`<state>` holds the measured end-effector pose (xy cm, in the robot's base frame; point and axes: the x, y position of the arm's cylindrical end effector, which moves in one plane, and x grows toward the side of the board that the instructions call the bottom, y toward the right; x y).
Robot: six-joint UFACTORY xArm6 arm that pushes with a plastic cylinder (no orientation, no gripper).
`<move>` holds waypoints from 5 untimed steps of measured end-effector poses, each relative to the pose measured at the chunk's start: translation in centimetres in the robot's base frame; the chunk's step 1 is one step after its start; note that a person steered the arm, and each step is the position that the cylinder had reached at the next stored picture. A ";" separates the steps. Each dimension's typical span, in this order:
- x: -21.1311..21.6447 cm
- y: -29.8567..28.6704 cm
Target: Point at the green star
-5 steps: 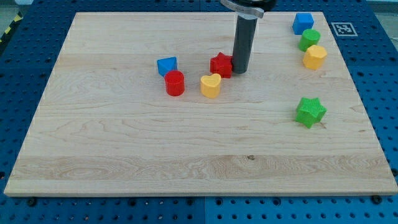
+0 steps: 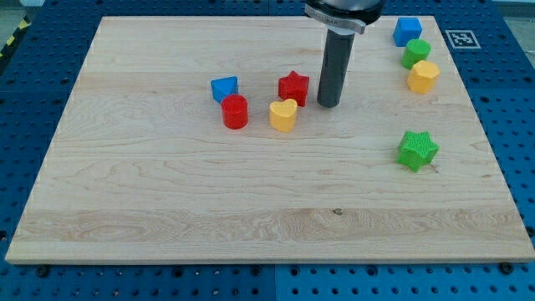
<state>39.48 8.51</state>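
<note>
The green star (image 2: 416,150) lies on the wooden board (image 2: 167,192) at the view's right, below the middle. My tip (image 2: 328,104) rests on the board at centre top, just right of the red star (image 2: 293,87) with a small gap. The green star is well to the right of and below my tip, apart from it.
A yellow heart (image 2: 283,115), a red cylinder (image 2: 236,111) and a blue block (image 2: 224,88) cluster left of my tip. At top right stand a blue cube (image 2: 407,31), a green cylinder (image 2: 415,53) and a yellow hexagonal block (image 2: 423,76).
My tip has moved a little right and down, away from the red star. The red star has shifted slightly left; the other blocks have not moved.
</note>
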 end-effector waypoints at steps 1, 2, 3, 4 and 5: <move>0.0 0.0; 0.0 1.8; 0.0 5.4; 0.0 10.4; 1.9 17.2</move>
<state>41.42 25.68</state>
